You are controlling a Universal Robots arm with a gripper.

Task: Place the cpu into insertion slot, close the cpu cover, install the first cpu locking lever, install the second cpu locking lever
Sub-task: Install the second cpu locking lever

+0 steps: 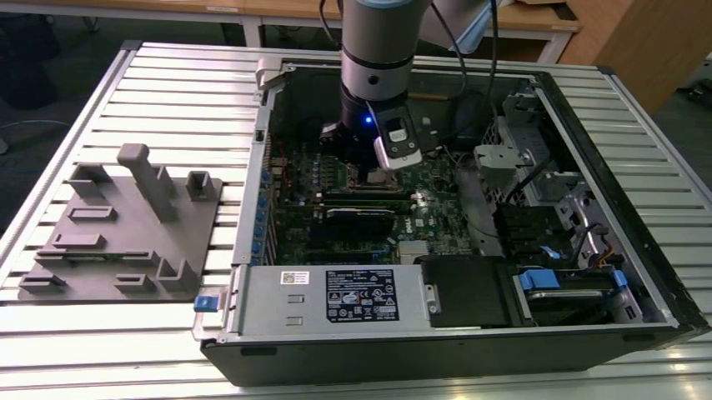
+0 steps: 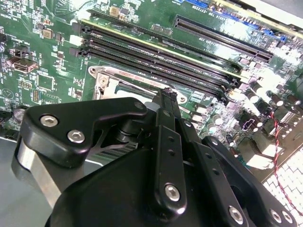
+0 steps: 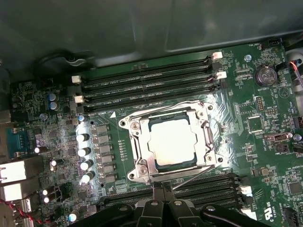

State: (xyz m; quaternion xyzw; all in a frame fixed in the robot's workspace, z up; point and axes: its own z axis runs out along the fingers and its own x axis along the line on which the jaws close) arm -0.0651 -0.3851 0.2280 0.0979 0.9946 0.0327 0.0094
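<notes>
End effector (image 3: 163, 189) fingers together, empty, beside insertion slot (image 3: 137, 156); cpu (image 3: 173, 142) seated inside, cpu cover (image 3: 201, 124) down.

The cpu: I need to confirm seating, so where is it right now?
In the first wrist view, the cpu lies in the insertion slot, framed by the cpu cover, between the long black memory slots, with the end effector at the socket's edge.

The arm (image 1: 378, 50) is a grey cylinder with a dark wrist showing a blue light and a white-and-black camera module. The black gripper (image 2: 163, 109) carries silver hex screws.
</notes>
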